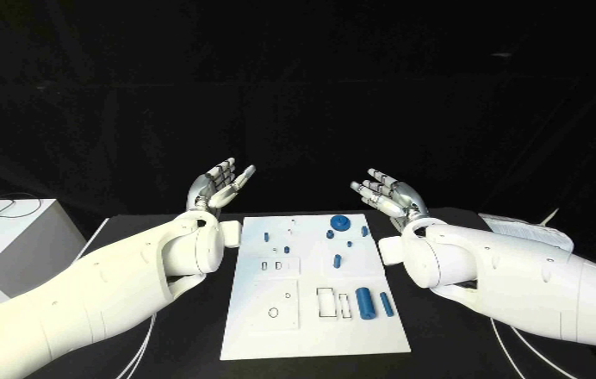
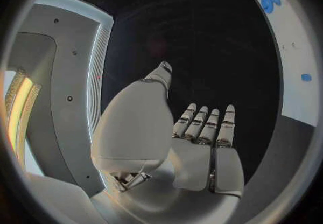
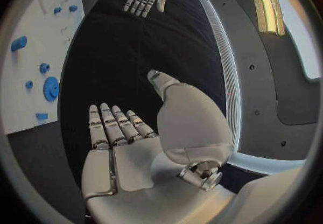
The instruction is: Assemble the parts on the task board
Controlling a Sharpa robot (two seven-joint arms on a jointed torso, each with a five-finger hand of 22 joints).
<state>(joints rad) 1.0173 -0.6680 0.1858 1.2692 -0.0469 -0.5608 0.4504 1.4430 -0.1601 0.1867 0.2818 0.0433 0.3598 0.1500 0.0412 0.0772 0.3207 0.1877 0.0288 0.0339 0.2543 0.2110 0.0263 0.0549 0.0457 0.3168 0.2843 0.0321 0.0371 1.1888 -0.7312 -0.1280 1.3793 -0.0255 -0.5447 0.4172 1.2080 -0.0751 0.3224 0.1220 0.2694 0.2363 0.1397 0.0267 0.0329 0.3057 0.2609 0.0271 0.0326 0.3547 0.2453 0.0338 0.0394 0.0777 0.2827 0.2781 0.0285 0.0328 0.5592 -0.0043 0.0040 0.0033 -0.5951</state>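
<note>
- Task board [image 1: 317, 310]: lying flat on the black table [image 1: 162, 224], midway between the two arms; white, thin, looking stiff and light; likely sliding if pushed sideways, so pressing straight down when seating parts.
- Left hand [image 1: 219, 185]: hovering past the board's far left corner, palm facing inward, fingers apart and straight, holding nothing.
- Right hand [image 1: 388, 195]: hovering past the board's far right corner, fingers apart, holding nothing.
- Large blue cylinder [image 1: 364, 301]: lying on the board's near right part, beside an outlined slot; looking hard, smooth, prone to rolling; pinching across the middle of its round sides seeming safest.
- Blue round disc [image 1: 339, 221]: sitting at the board's far edge; flat, rigid; taking by the rim.
- Small blue pegs [image 1: 337, 261]: scattered over the board's far half; light, slippery, too small for detail; needing a fingertip pinch.
</note>
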